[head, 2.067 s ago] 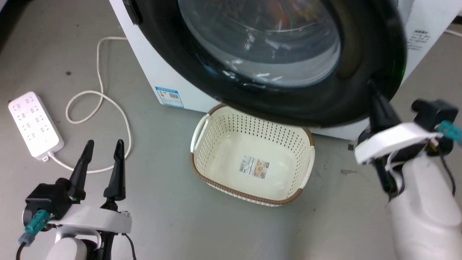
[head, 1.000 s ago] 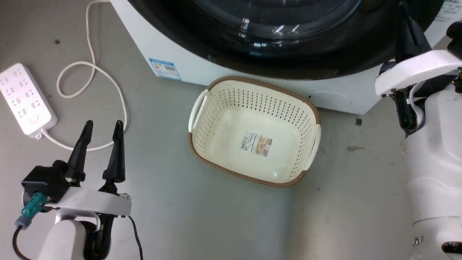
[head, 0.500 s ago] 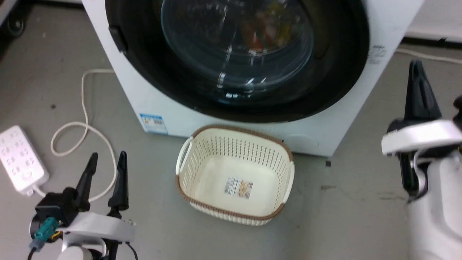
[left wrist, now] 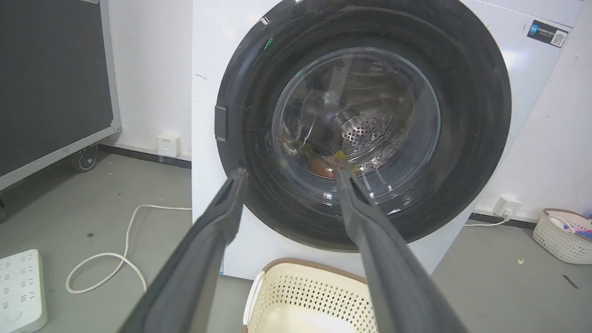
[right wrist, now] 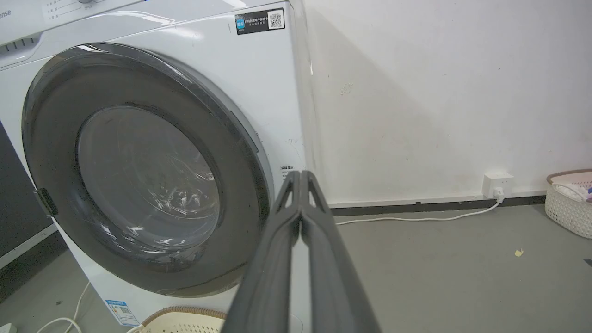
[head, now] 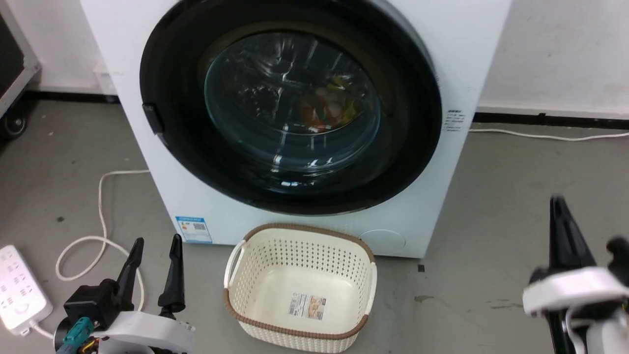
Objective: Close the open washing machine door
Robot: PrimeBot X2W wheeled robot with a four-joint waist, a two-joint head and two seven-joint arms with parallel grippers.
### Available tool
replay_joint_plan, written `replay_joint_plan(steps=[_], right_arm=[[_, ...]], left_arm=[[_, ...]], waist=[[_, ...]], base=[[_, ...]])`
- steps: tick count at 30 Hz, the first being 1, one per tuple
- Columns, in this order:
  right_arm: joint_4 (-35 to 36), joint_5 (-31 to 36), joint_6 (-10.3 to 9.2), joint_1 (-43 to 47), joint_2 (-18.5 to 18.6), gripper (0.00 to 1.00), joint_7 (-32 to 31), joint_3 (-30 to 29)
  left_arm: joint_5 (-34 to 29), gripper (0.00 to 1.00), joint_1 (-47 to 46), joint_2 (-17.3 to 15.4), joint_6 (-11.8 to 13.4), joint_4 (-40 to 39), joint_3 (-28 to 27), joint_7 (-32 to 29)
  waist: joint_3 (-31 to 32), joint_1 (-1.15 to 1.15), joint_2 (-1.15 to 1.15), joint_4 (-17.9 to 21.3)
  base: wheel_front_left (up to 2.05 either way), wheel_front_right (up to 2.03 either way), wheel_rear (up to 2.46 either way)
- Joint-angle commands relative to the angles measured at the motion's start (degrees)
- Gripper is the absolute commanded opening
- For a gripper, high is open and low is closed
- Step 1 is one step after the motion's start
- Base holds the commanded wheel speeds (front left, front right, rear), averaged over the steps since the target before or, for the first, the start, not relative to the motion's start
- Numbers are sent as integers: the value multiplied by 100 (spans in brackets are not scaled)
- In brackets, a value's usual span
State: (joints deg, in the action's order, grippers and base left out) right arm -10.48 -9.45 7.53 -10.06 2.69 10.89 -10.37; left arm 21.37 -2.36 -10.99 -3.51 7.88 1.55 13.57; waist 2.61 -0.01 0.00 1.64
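Note:
The washing machine door point(head: 292, 115), a wide glossy black rim around a bulging glass window, lies flush against the white machine front point(head: 462, 59). Coloured laundry shows through the glass. In the left wrist view the door point(left wrist: 363, 125) is straight ahead, its latch tab on the left rim. My left gripper point(head: 157, 240) hovers low at the lower left, open and empty, well short of the machine. My right gripper point(head: 557, 201) stands at the lower right, shut on nothing, away from the door. In the right wrist view its closed fingertips point(right wrist: 300, 175) point past the door point(right wrist: 143, 171) edge.
A cream perforated basket point(head: 295, 230) sits on the grey floor right before the machine. A white power strip point(head: 17, 290) and looped cable point(head: 100, 206) lie at the left. Another basket point(right wrist: 571, 199) stands by the far right wall. A dark wheeled panel point(left wrist: 51, 78) is left of the machine.
The head camera has risen and pulled back. The door, earlier swung out over the basket with my right gripper at its rim, now lies flush; the right gripper has come away.

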Motion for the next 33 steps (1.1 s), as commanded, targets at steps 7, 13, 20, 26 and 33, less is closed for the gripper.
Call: replay_joint_plan(steps=[7, 13, 20, 26, 33], right_arm=[[302, -212, -4, 837, 19, 0, -50, 105], [465, -164, -4, 1211, 19, 0, -64, 240], [459, -186, -4, 1488, 19, 0, -256, 403], [420, -241, -4, 1565, 19, 100, -315, 462], [383, -228, -4, 1544, 19, 100, -359, 462]], left_arm=[[63, 100, 76, 26, 47, 57, 82, -122], [-27, 100, 54, -21, 145, 111, 157, -250], [1, 100, 22, -35, 168, 173, 203, -334], [21, 100, 3, -48, 167, 205, 242, -374], [-44, 100, -28, -94, 202, 207, 329, -419]], waist=[[115, 1, 0, 82], [162, 1, 0, 106], [176, 1, 0, 70], [178, 1, 0, 44], [187, 1, 0, 17]], base=[[0, 0, 0], [0, 0, 0], [0, 0, 0], [0, 0, 0], [0, 0, 0]])
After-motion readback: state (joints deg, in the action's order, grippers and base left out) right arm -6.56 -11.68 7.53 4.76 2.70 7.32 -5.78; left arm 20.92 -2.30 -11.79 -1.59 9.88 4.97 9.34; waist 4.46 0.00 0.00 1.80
